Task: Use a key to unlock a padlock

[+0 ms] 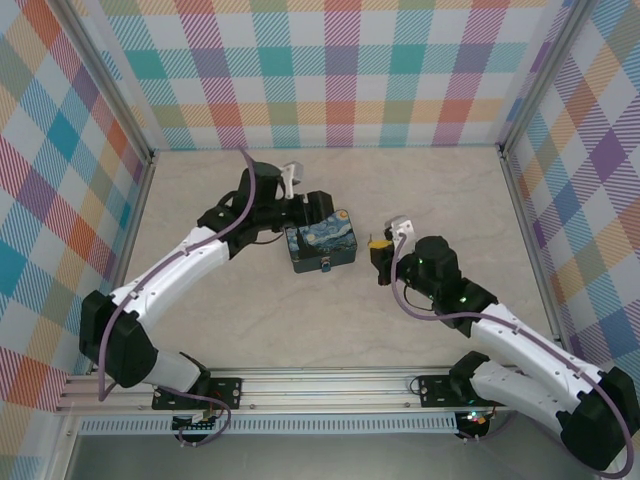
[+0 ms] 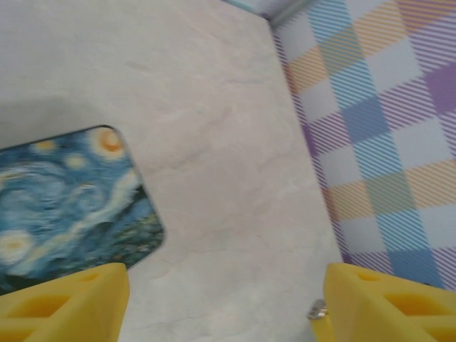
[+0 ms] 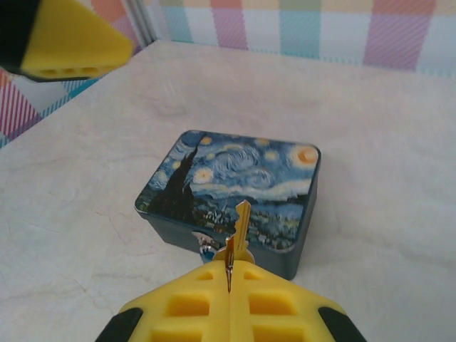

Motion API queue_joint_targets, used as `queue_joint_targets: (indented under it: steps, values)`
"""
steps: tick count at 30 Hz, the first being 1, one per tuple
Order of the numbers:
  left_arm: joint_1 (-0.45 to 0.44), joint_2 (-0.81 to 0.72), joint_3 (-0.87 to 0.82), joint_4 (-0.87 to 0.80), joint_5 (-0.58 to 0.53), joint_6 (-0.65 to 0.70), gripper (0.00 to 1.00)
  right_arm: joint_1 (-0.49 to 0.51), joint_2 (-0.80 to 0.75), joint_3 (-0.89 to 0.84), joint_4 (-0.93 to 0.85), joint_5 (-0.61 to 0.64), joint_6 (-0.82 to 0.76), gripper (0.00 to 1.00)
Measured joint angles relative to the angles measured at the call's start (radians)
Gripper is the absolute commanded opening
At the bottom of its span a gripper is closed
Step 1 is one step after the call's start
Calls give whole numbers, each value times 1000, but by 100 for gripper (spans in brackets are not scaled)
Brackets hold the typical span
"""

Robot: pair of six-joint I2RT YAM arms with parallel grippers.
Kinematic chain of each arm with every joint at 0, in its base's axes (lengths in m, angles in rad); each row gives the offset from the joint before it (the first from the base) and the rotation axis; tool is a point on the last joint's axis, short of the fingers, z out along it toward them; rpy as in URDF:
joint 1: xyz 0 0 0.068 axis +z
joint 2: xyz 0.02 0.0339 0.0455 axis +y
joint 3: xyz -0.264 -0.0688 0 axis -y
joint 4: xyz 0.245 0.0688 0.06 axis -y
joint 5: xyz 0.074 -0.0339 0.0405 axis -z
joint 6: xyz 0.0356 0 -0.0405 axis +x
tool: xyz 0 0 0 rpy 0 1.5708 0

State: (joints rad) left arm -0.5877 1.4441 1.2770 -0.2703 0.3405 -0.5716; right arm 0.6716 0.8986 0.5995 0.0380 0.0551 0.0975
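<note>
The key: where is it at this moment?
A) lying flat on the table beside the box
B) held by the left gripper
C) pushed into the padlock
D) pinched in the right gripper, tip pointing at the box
D: in the right wrist view the key sticks out from between the closed yellow fingers of the right gripper, its tip aimed at the painted box.

You're looking at these finishes | key (image 3: 242, 217): thin brass-toned metal, slight sheen | box (image 3: 239, 174): glossy printed lid, dark smooth sides | right gripper (image 3: 229, 279): yellow matt plastic, moulded with hollows | table (image 3: 385, 142): pale marbled top, smooth, matt | walls (image 1: 330, 70): checked print, matt | frame rail (image 1: 330, 385): bare brushed metal
</note>
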Motion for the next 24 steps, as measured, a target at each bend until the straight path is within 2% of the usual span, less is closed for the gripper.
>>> queue_joint_targets:
  steps: [8,14,24]
  values:
    - [-57,60,55,55,96,-15,59,12,57,45,63,-36,-164,0]
    - [-76,108,63,66,134,-14,52,23,74,46,80,-42,-173,0]
    - [-112,175,116,43,179,23,33,24,80,51,89,-40,-154,0]
